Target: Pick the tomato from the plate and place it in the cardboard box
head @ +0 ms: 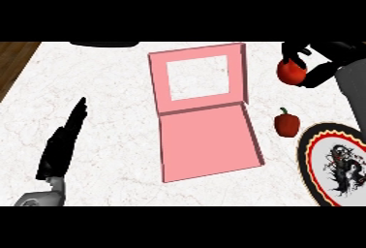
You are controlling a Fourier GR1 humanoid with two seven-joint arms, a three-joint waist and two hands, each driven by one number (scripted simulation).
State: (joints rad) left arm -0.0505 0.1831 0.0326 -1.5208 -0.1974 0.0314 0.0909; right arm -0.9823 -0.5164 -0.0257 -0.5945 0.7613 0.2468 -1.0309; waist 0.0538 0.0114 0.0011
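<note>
Tomato held high at the far right, box still to the left

Risk sits mostly in the sideways carry. The right hand [309, 60] has its fingers and thumb curled round the tomato [291, 72], up near the bench's far right, off the plate [318, 145] and well apart from the pink box [204, 131]. The fingers cover only part of the fruit, so a quick swing toward the box could, in my judgement, let the round skin roll out of the grasp.

A second hazard is the box's raised lid [196, 77], which stands at the far end with a window cut in it. If the hand comes in from behind or too low, it may knock the lid or the right wall and shove the box across the marble bench [107, 77].

A red pepper [286, 123] lies just beside the box's right wall, between box and plate; a low pass could bump it.

Open room is good above the box's floor and to its left, where the left hand [63, 140] rests with straight fingers, holding nothing. The bench's left edge shows wood beyond it.
</note>
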